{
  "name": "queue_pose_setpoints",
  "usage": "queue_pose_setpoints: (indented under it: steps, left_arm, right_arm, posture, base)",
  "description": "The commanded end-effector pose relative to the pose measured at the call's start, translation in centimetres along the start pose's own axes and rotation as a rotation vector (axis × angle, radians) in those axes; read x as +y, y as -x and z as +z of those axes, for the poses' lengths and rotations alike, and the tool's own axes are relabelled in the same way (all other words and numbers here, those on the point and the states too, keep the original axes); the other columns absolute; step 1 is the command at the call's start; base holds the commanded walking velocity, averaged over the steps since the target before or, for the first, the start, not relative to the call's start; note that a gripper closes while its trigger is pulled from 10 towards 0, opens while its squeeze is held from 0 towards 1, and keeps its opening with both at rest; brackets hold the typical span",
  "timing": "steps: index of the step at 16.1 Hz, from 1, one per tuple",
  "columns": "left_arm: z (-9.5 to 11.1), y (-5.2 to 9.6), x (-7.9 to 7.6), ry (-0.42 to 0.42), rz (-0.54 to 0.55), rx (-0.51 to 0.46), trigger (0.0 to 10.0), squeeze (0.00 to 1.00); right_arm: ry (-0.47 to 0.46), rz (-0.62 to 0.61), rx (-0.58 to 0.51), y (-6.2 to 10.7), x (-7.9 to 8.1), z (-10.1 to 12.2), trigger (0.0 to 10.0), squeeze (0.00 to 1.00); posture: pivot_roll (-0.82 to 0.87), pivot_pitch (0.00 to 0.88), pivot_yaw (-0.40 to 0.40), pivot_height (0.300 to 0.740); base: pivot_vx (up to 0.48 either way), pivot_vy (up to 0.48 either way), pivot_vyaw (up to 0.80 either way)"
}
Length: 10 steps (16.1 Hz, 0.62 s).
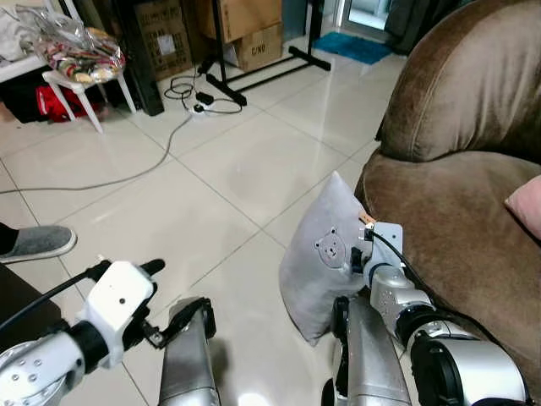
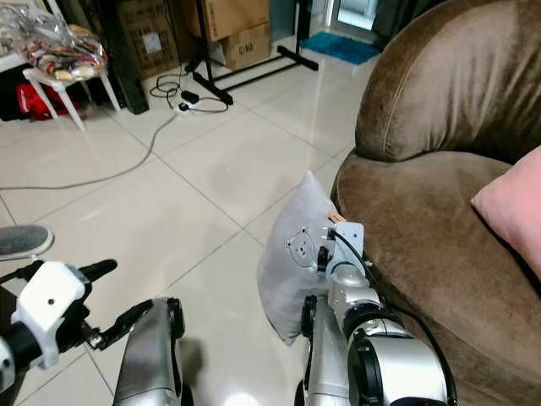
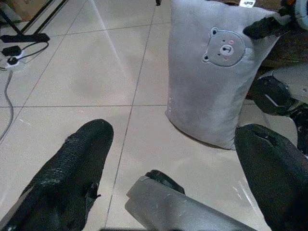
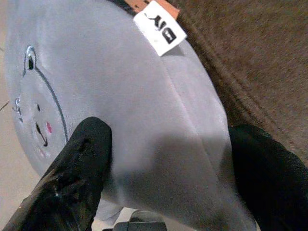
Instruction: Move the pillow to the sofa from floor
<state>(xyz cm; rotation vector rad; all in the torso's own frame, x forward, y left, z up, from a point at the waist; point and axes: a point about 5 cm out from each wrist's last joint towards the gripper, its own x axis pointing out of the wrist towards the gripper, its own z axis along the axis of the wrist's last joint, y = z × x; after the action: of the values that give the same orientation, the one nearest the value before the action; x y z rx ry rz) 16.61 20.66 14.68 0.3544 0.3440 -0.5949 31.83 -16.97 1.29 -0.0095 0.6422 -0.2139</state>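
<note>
A grey pillow (image 1: 325, 262) with a small bear face stands on its edge on the tiled floor and leans against the front of the brown sofa (image 1: 456, 211). My right gripper (image 4: 180, 178) is open at the pillow's sofa-side edge. One black finger (image 4: 86, 159) lies on the bear face side and the other is behind, with the pillow (image 4: 125, 96) between them. A white tag (image 4: 160, 28) sticks out at the seam. My left gripper (image 1: 165, 296) hangs open low over the floor, well to the left of the pillow (image 3: 216, 72), with nothing in it.
A pink cushion (image 2: 511, 207) lies on the sofa seat. A person's grey slipper (image 1: 34, 243) is at the far left. A cable (image 1: 127, 173) runs across the tiles toward a white stool (image 1: 80, 76), cardboard boxes (image 1: 254, 42) and a black stand (image 1: 254, 80).
</note>
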Motion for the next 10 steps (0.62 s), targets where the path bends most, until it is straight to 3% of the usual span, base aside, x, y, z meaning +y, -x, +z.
queue_pose_setpoints:
  steps: [1,2,3,10]
  left_arm:
    - [0.39,0.49,-0.01,-0.015,-0.005,0.001,10.0,0.0]
    - [0.4,0.67,-0.08,-0.011,-0.006,0.004,10.0,0.0]
    - [0.4,0.79,-0.14,-0.009,-0.007,0.006,10.0,0.0]
    - [0.45,0.69,-0.61,0.002,-0.017,0.008,10.0,0.0]
  right_arm:
    - [-0.008,0.006,0.025,0.04,-0.18,-0.8,4.6,0.0]
    - [-0.013,0.012,0.027,0.06,-0.12,-0.9,0.8,0.0]
    - [-0.023,0.017,0.03,0.08,-0.02,-0.99,0.0,0.0]
    - [-0.042,0.042,0.046,0.23,0.69,-1.49,0.0,0.0]
  posture:
    - [0.23,0.083,0.02,0.465]
    - [0.23,0.083,0.02,0.465]
    - [0.23,0.082,0.016,0.465]
    - [0.22,0.071,0.013,0.465]
  base:
    - [0.0,0.0,0.0]
    - [0.0,0.0,0.0]
    - [0.0,0.0,0.0]
    - [0.0,0.0,0.0]
